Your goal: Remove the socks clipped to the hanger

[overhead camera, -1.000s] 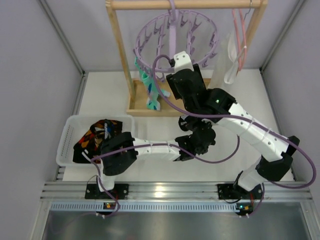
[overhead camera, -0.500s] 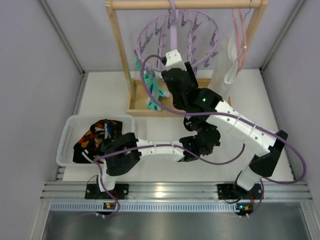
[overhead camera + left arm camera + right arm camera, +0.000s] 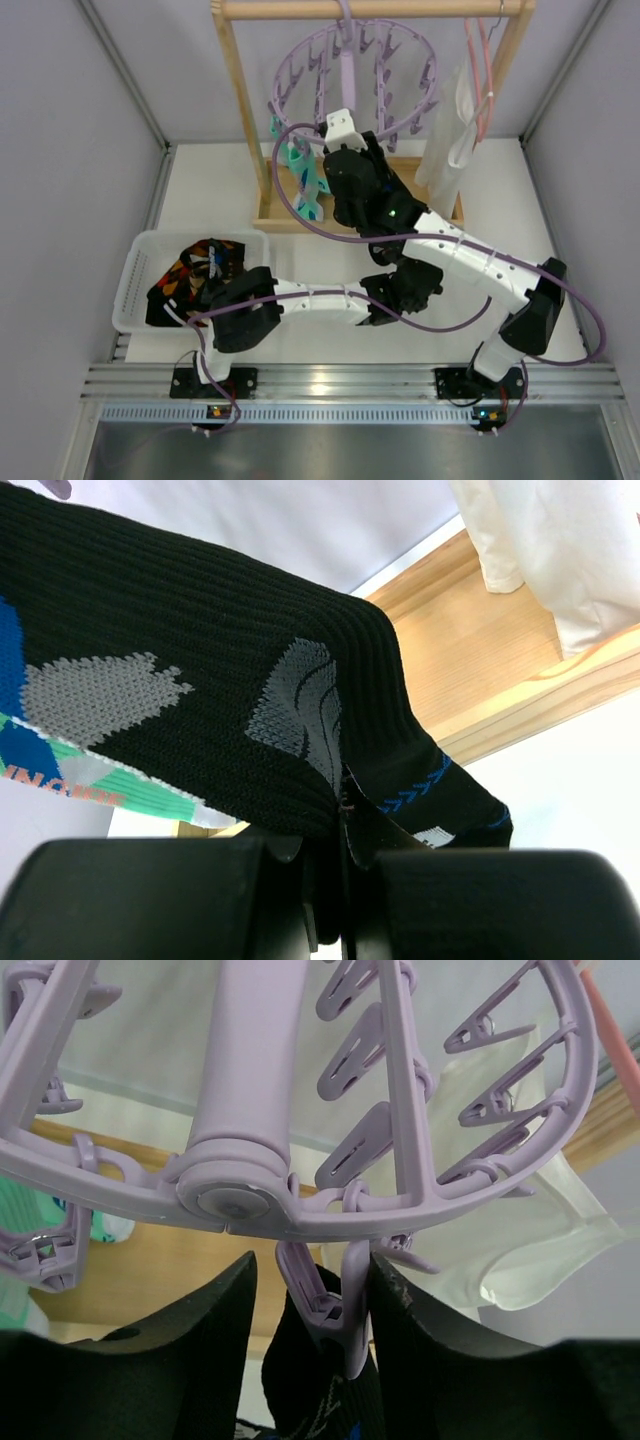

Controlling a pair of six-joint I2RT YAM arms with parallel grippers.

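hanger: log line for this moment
left gripper: shut on black sock | right gripper: open, straddling clip peg under hanger | teal sock: clipped

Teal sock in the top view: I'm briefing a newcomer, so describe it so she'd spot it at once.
At the back stands a wooden rack, a round lavender hanger hooked on its top bar. Under the ring's left edge, close to the rack's left post, dangles the teal-and-white sock. It is the only bright green thing there; the white cloth hangs at the far right.

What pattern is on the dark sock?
Black sock with grey leaf shapes and blue marks; best in the left wrist view.
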